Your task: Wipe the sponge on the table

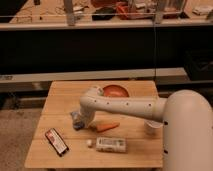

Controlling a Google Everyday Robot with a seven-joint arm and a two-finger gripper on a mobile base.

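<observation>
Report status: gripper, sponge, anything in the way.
Gripper down at the sponge, on the table. Carrot lies close beside it; black-and-red packet nearer the camera.

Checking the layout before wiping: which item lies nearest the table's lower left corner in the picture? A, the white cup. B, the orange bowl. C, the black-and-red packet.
C: the black-and-red packet lies by that corner of the table; the gripper is further back, at the sponge.

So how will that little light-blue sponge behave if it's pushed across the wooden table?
The small light-blue sponge looks soft, so it would probably squash under pressure. Being blocky, it should slide, not roll, on the pale slatted wooden table. The hand is down at it.
</observation>
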